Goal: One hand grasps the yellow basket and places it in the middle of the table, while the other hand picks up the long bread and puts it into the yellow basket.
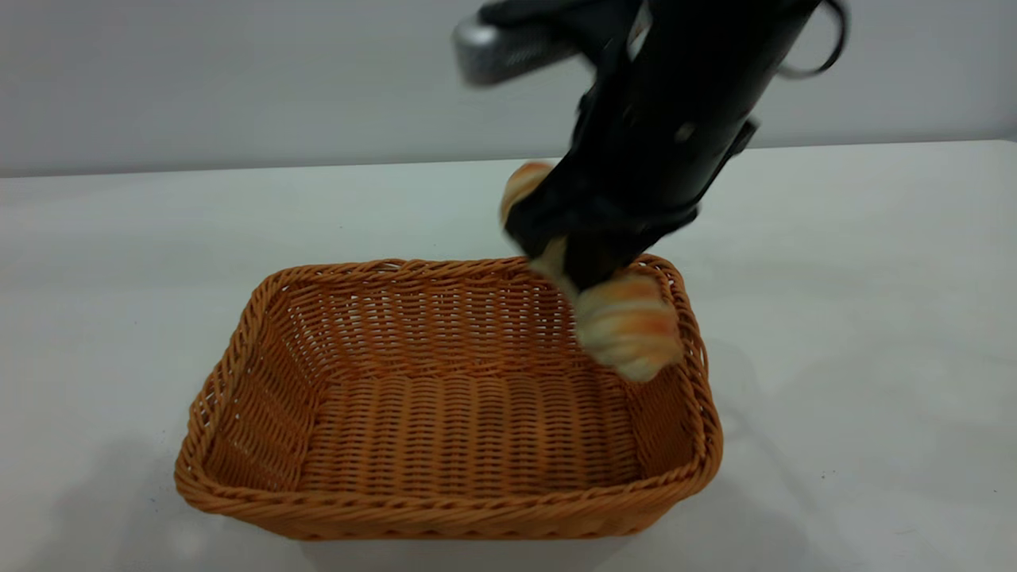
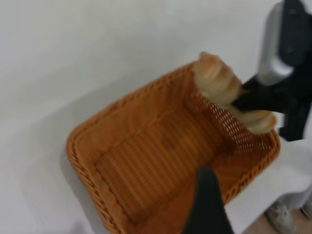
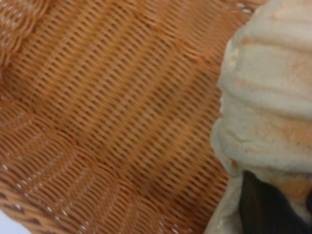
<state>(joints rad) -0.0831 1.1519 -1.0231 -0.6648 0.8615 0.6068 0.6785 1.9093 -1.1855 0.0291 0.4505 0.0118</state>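
The yellow basket (image 1: 445, 413) sits on the white table (image 1: 874, 318), empty inside, and the right gripper (image 1: 584, 266) hangs over its corner at about 2 o'clock from the basket's middle in the exterior view, clamped across the waist of the long bread (image 1: 628, 326). The loaf is held aloft and tilted, one end dipping inside the rim, the other poking out past the far edge toward 12 o'clock. It looks light and soft; I judge a mid-length grip like this one right, since either end would let it droop or tear, and a hard squeeze would dent the crust. The ridged top should give the fingers some purchase. The basket looks stiff and light, best taken by its braided rim. The left gripper (image 2: 207, 204) hovers above the basket's near side in its own wrist view; whether it is spread or closed I cannot tell.
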